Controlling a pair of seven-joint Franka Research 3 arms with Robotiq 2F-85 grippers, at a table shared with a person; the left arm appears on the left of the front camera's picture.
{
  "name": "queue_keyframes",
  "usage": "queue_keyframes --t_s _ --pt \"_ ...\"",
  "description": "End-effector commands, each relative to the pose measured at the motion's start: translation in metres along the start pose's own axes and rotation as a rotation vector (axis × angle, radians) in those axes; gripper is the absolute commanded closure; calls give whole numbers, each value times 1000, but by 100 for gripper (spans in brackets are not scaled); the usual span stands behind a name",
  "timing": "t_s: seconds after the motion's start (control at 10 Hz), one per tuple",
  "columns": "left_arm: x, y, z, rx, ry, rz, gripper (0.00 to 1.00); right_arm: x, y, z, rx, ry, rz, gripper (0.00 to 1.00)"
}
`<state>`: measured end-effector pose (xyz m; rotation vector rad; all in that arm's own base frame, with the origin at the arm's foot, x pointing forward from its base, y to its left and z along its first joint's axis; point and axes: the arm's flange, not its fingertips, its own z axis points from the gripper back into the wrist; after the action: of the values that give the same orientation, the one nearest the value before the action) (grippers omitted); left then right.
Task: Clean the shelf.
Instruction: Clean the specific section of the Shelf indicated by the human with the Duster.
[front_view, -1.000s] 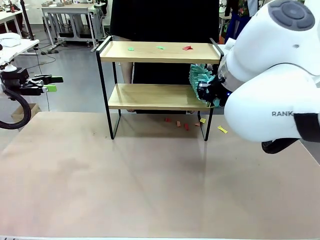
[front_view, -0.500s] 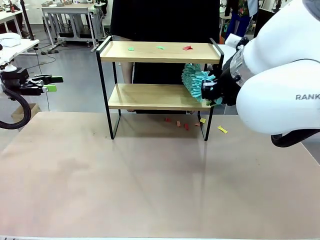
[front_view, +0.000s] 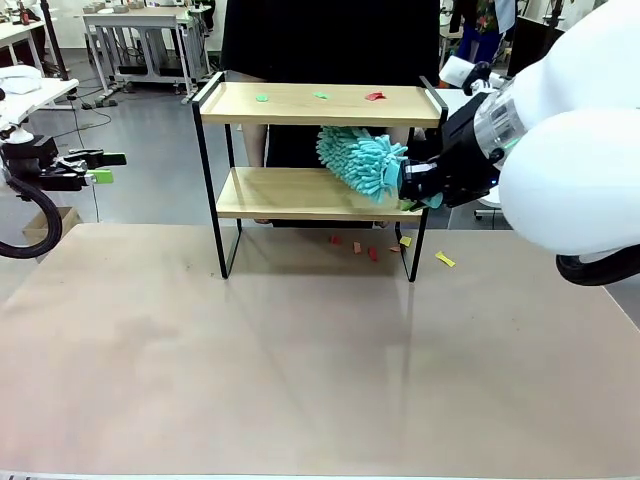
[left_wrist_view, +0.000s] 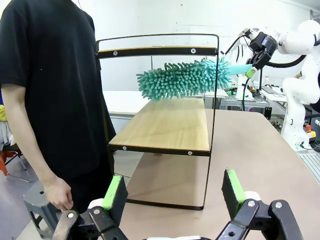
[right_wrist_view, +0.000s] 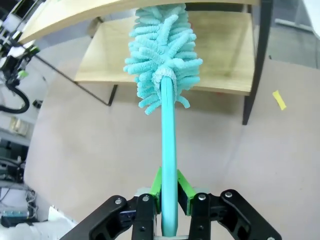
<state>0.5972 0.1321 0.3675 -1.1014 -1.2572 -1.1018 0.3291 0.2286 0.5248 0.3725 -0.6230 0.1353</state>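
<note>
1. Beige tabletop (front_view: 300, 360) in a workshop-type room, with more benches in the background. The shelf (front_view: 270, 190) stands at the far middle of it, and a person (front_view: 320, 40) in a black shirt is right behind it.
2. So the right gripper (right_wrist_view: 169, 189) has its jaws pinched narrow on the handle of a teal duster (front_view: 360, 162). The fluffy head is poked in from the right end, between the 2 boards and over the right half of the lower one. From the left wrist view it looks tucked just under the top board and clear of the lower board, though I wouldn't swear to it.
3. Meanwhile the left gripper (left_wrist_view: 175, 187) hangs out past the table's left edge, jaws wide, nothing in them.
4. What could go wrong, imo:
   - That rack looks light, so a sweep that snags the handle on the black upright or end rail could shove or tip it.
   - A fast flick could send debris off the far side at the person instead of off the shelf.
   - The handle is thin, so pressing the head down hard could twist it in the grip.
5. Headcount: 1 shelf with 2 boards, 1 duster, 2 grippers, 1 person. There are 3 scraps (front_view: 321, 95) on the top board (2 green, 1 red). Roughly 5 loose bits (front_view: 372, 253) lie on the table under and beside the shelf's right end (red and yellow). The lower board looks bare.
</note>
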Motion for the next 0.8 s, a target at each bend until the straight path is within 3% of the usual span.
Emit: queue_keyframes --t_s 0.0,0.3,0.7 --pt "2 -2 0 -2 1 -9 0 -4 -15 9 125 52 71 88" --pt "2 -2 0 -2 1 -9 0 -10 -18 24 211 183 220 88" --pt "2 -2 0 -2 1 -9 0 -21 -34 57 306 274 435 88"
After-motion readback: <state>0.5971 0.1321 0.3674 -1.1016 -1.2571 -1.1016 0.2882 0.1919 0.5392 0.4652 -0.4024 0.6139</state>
